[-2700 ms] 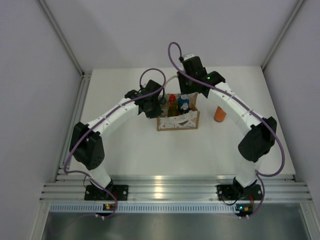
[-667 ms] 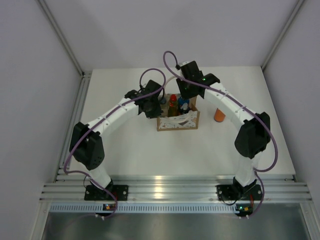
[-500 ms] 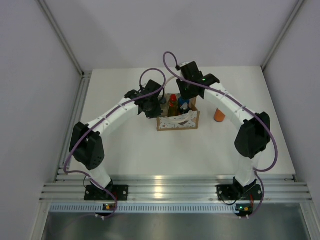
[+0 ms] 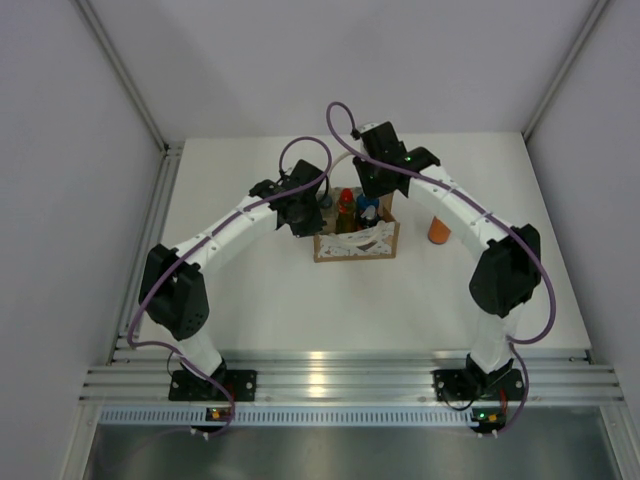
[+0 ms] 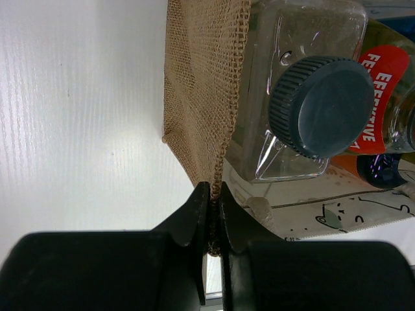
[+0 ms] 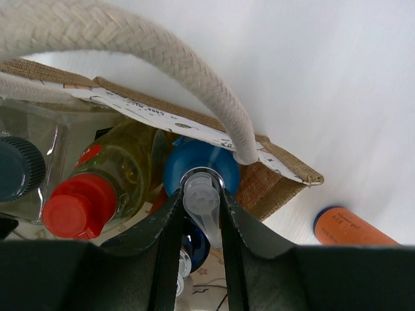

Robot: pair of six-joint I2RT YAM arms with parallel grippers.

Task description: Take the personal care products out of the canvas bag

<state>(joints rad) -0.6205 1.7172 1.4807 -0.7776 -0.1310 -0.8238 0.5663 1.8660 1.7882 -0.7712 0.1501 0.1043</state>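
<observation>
My right end effector (image 6: pixel 200 192) is closed on the pale, translucent nozzle (image 6: pixel 202 210) that sticks up from the blue-capped bottle (image 6: pixel 194 165). One dark finger presses each side of the nozzle. That bottle stands inside the canvas bag (image 6: pixel 272 184), at its end nearest the orange bottle (image 6: pixel 353 228). A cream rope handle (image 6: pixel 162 65) arches across just above it. Beside the blue cap, deeper in the bag, the yellow-green bottle (image 6: pixel 123 172) stands upright with its red cap towards my wrist camera. Beyond it is the clear bottle (image 6: pixel 39 139) with its dark ribbed cap. A darker blue shape shows beneath my fingers, but I cannot tell what it is.

My left end effector (image 5: pixel 211 194) is pinched shut on the top edge of the bag's woven side wall, with the fabric caught between the two fingertips. The clear bottle leans right against the inside of that wall.

From above, both arms meet over the bag, which sits upright near the middle of the white bench (image 4: pixel 260 290) with its patterned panel facing the arm bases. The orange bottle is the only one out of the bag. It rests on the bench to the right of the bag and apart from it.
</observation>
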